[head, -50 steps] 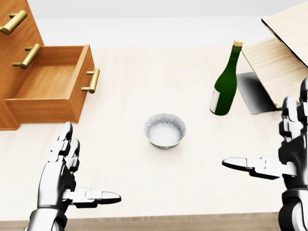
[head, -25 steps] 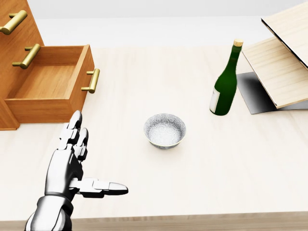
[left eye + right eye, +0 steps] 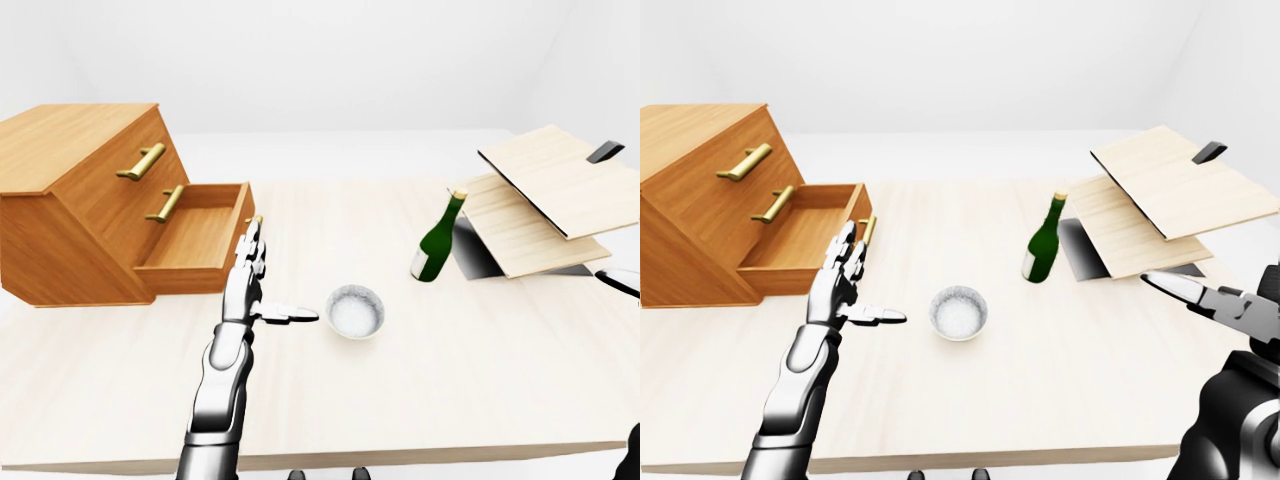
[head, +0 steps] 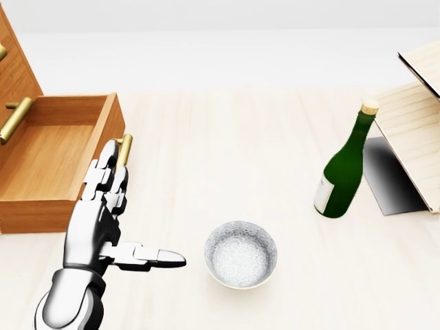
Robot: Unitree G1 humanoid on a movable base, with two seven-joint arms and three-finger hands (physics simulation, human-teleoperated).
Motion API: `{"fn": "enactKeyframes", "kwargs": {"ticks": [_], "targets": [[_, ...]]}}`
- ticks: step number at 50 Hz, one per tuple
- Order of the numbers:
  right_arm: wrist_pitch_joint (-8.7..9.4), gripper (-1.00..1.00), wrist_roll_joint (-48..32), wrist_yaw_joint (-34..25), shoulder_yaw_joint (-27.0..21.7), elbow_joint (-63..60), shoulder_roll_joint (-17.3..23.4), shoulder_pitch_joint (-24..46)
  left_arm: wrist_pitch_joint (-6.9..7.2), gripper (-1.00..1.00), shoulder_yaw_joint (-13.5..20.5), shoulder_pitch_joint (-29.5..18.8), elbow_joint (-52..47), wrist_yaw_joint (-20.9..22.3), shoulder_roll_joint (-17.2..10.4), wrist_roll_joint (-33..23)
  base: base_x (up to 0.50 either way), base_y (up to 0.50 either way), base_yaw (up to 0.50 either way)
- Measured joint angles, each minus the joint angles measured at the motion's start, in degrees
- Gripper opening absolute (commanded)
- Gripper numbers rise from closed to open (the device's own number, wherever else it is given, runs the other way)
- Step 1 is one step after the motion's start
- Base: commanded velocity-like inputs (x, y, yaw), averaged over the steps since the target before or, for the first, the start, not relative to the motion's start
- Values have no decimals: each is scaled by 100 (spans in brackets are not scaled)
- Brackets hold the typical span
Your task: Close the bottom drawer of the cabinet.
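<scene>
**Left robot hand raised flat beside the open bottom drawer**

The left robot hand is released: its long fingers are stretched straight toward the top of the head view, and the thumb sticks out sideways to the right, pointing at the bowl. Nothing is held. The fingertips reach the brass handle on the face of the bottom drawer and overlap it in the head view; whether they touch it cannot be told.

The bottom drawer stands pulled well out of the cabinet, its wooden interior bare and open to view. The cabinet sits at the left of the surface, with two shut drawers above the open one, each with a brass handle.

Just right of the thumb tip lies a small speckled bowl, apart from the hand. Further right a green bottle with a cork stands upright. Beyond it, at the right edge, tilted wooden boards lean over a dark base.

The right robot hand shows mainly in the right-eye view, low at the right edge, fingers extended and released, well apart from everything on the surface.
</scene>
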State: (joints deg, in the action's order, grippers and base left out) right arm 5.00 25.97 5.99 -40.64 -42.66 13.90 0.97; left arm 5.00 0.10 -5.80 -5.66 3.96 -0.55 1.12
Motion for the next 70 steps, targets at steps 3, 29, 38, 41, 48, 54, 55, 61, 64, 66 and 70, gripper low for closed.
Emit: {"fn": "enactKeyframes", "kwargs": {"ticks": [3, 29, 38, 41, 48, 54, 55, 61, 64, 66, 70], "targets": [[0, 100, 21, 5, -2, -1, 5, 43, 0, 100, -2, -52, -14, -3, 0, 0, 50, 0, 0], [0, 100, 247, 34, -73, -64, 26, 6, 0, 100, -49, -120, 85, -18, 22, -56, 40, 0, 0], [0, 100, 334, 33, -85, -79, 16, -32, -275, 100, 77, -962, 1494, -120, -72, -145, 0, 0, 0], [0, 100, 349, 34, -80, -83, 14, -38, -514, 100, 155, -1470, 2360, -126, -149, -128, 0, 0, 0], [0, 100, 333, 22, -30, -97, -4, -45, -1000, 100, 310, -2739, 4646, -151, -373, -150, 0, 0, 0], [0, 100, 329, 17, -10, -132, -14, -48, -1000, 100, 442, -3488, 6080, -129, -524, -212, 0, 0, 0], [0, 100, 329, 16, -7, -136, -15, -46, -1000, 100, 464, -3578, 6257, -124, -546, -223, 0, 0, 0], [0, 100, 320, 19, 13, -159, -17, -37, -1000, 100, 624, -3957, 7066, -58, -669, -226, 0, 0, 0], [0, 100, 310, 19, 29, -166, -18, -30, -1000, 100, 710, -4068, 7350, -31, -723, -209, 0, 0, 0], [0, 100, 308, 20, 36, -172, -15, -24, -1000, 100, 764, -4118, 7504, -20, -755, -202, 0, 0, 0], [0, 100, 316, 24, 35, -186, -5, -12, -1000, 100, 865, -4182, 7745, -13, -810, -193, 0, 0, 0]]}}
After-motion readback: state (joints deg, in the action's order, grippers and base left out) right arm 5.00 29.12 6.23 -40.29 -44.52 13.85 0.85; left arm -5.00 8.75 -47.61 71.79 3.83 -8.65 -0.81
